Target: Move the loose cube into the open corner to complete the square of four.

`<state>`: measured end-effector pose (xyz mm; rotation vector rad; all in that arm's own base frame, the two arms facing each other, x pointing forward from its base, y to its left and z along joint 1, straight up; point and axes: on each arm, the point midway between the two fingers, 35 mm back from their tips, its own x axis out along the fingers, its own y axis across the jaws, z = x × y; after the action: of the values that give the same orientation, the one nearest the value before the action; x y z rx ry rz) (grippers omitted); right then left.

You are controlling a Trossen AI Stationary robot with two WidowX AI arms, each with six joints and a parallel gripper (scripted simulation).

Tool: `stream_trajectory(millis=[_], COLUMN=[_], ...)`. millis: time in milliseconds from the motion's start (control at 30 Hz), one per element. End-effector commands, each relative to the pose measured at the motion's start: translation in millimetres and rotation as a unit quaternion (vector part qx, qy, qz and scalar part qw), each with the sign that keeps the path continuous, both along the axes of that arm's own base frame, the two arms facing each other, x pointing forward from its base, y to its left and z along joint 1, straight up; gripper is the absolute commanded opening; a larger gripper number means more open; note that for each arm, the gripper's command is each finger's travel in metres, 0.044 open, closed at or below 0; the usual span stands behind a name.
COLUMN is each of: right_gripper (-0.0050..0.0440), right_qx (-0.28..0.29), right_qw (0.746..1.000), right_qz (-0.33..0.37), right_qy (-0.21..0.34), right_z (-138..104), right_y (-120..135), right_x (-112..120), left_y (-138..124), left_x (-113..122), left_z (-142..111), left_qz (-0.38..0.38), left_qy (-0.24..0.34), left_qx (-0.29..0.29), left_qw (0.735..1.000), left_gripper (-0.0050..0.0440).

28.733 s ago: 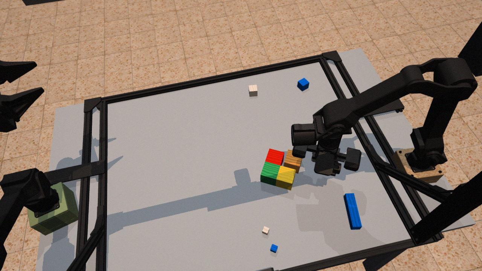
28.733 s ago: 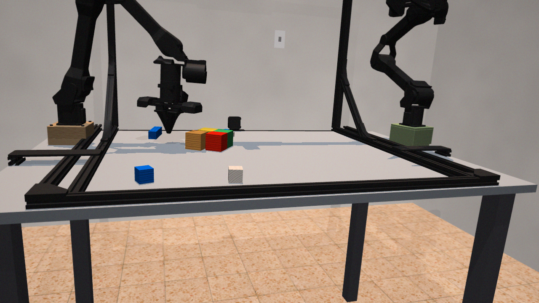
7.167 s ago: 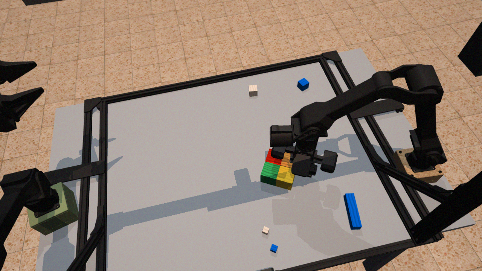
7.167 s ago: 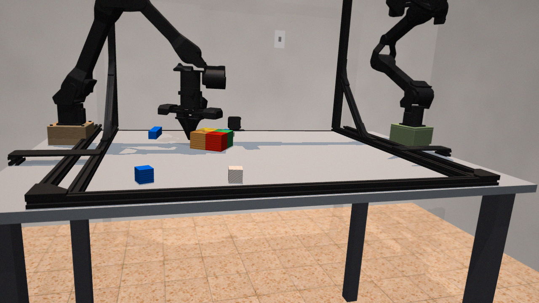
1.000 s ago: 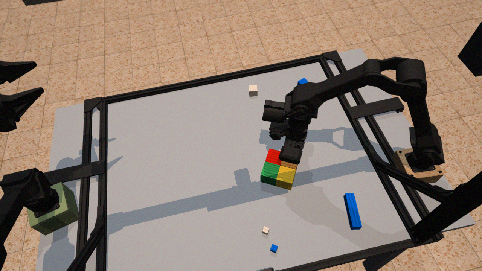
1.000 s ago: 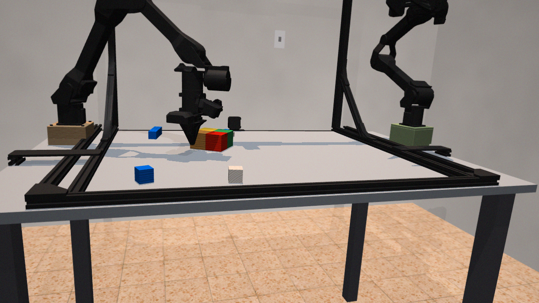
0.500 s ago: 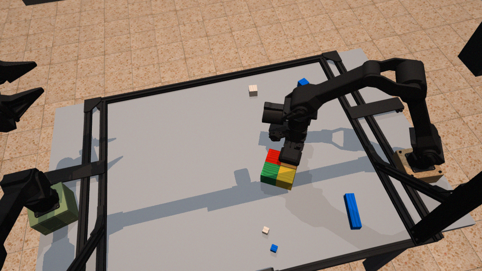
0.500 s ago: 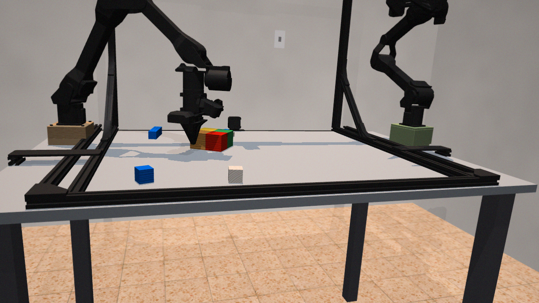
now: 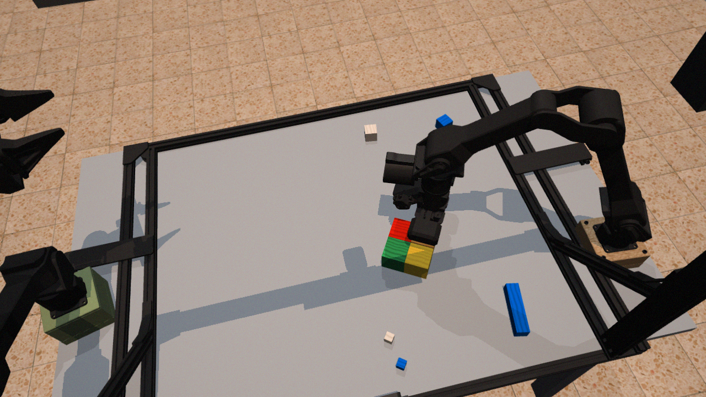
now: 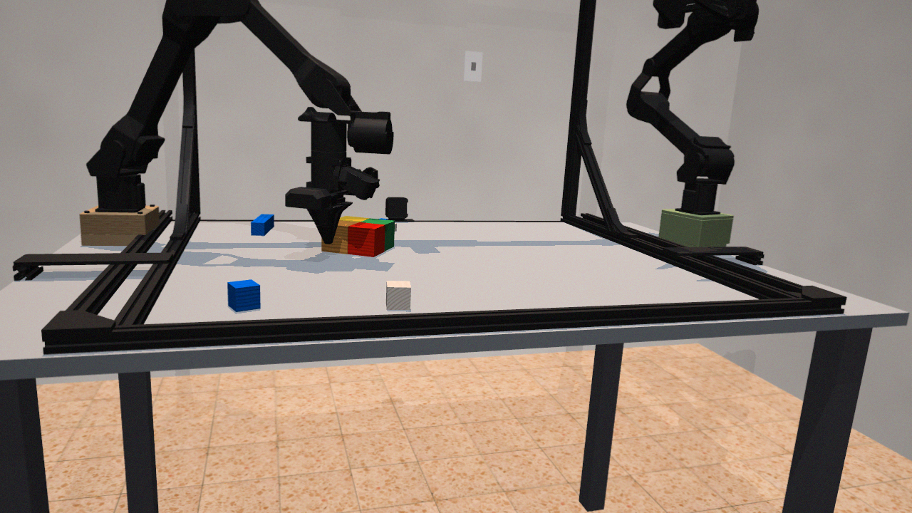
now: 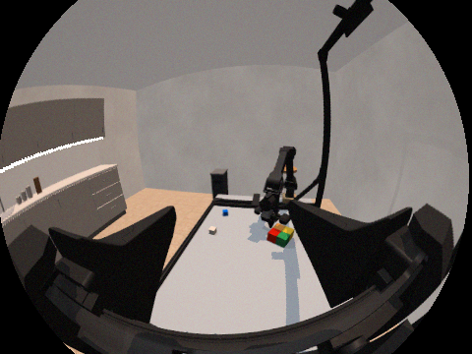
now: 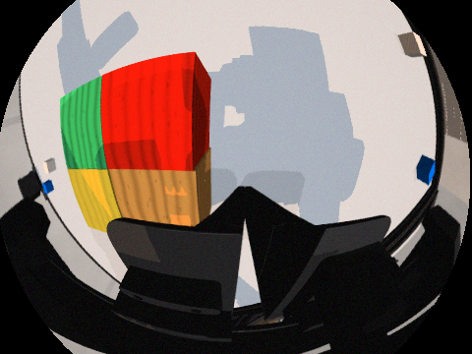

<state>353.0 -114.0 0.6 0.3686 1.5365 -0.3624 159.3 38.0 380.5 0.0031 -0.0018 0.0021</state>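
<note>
Pale tabletop [image 9: 246, 221] [image 10: 541, 274] [image 11: 221, 285] [image 12: 383, 98]; right hand [image 9: 425, 231] [image 10: 328, 239] [image 11: 270, 224] [image 12: 245, 191], fingertips pressed together; orange cube [image 9: 418, 243] [image 10: 340, 241] [image 11: 278, 227] [image 12: 152, 197] at nine o'clock in its wrist view.

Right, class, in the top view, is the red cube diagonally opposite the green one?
No, the red cube directly adjoins the green cube, sharing a side.
</note>
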Motion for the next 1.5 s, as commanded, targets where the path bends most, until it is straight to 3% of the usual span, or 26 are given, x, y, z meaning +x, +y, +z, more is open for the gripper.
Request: stream_trajectory(millis=[0,1467], right_gripper=[0.0,0.0], right_qx=[-0.002,-0.002], right_qw=[1.0,1.0], right_qz=[-0.002,-0.002], right_qy=[0.002,0.002], right_z=[-0.4,-0.4], right_y=[1.1,9.9], right_x=[0.5,4.9], left_y=[-0.3,-0.3], left_x=[-0.1,-0.1], left_z=[-0.3,-0.3], left_qz=[-0.001,-0.001], left_qy=[0.0,0.0], left_qx=[-0.002,-0.002], left_qw=[1.0,1.0], left_gripper=[0.04,0.04])
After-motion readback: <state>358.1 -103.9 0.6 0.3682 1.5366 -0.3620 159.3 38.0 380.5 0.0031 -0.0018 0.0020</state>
